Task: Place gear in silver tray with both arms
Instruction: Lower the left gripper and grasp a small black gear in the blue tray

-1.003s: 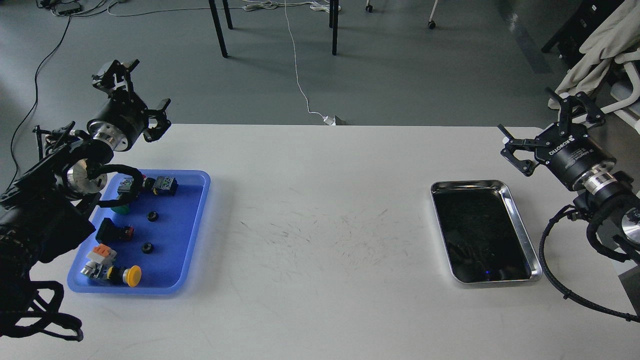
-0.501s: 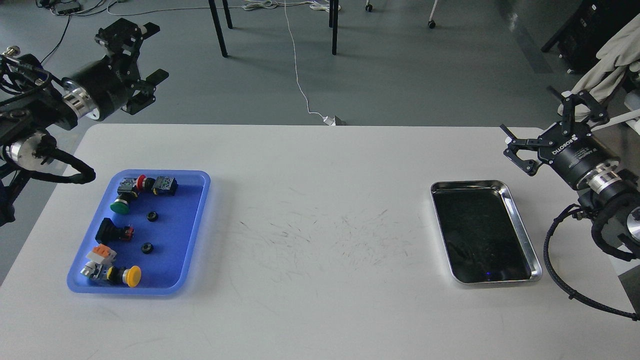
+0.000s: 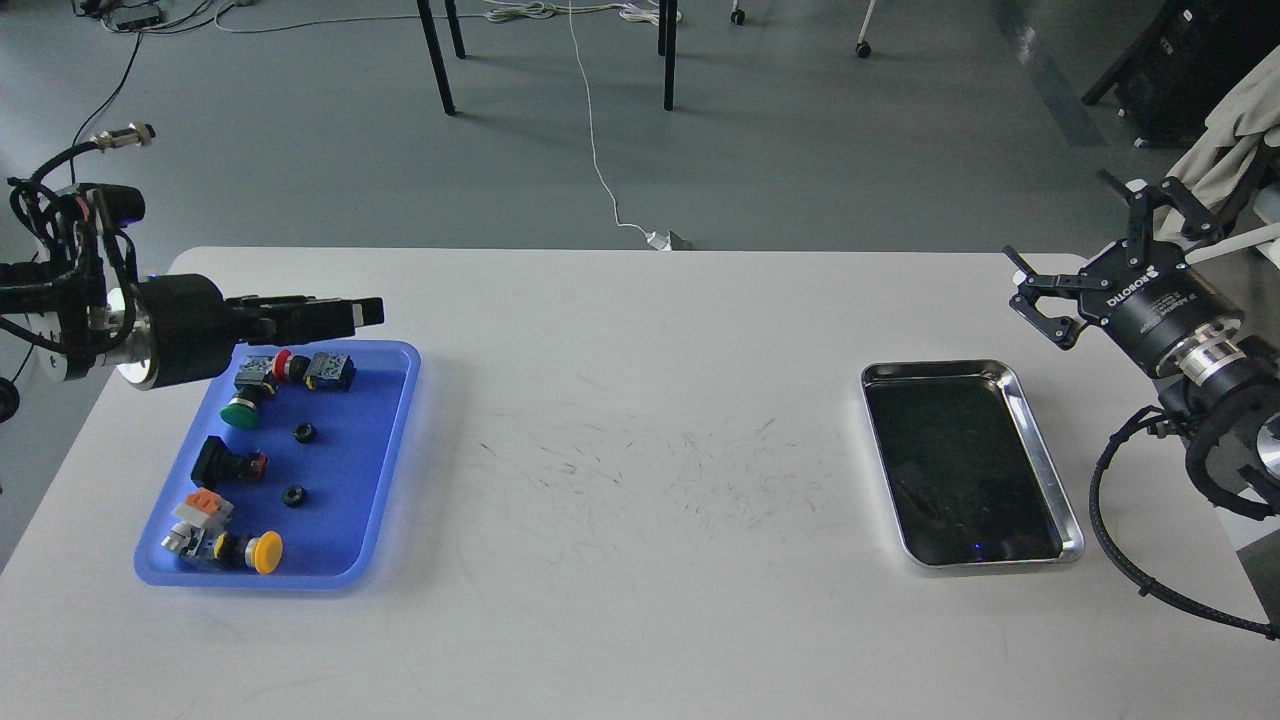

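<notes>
Two small black gears lie in the blue plastic tray [image 3: 352,470] at the left of the table: one [image 3: 305,433] mid-tray and one [image 3: 293,495] below it. The silver tray [image 3: 935,368] sits at the right with nothing in its dark mirror-like bottom. My left gripper [image 3: 362,313] hovers over the blue tray's far edge, pointing right and seen side-on, so its fingers overlap. It holds nothing that I can see. My right gripper [image 3: 1055,215] is open and empty, above the table's far right corner, beyond the silver tray.
The blue tray also holds a green push button [image 3: 240,410], a yellow push button [image 3: 264,552], a red-capped switch [image 3: 284,364] and several other small electrical parts. The white table [image 3: 640,480] has fine scratches mid-surface. Chair legs and cables lie on the floor beyond.
My left arm has swung in from beyond the table's far left edge; its gripper now points right over the blue tray's far edge. The right gripper has stayed where it was.
</notes>
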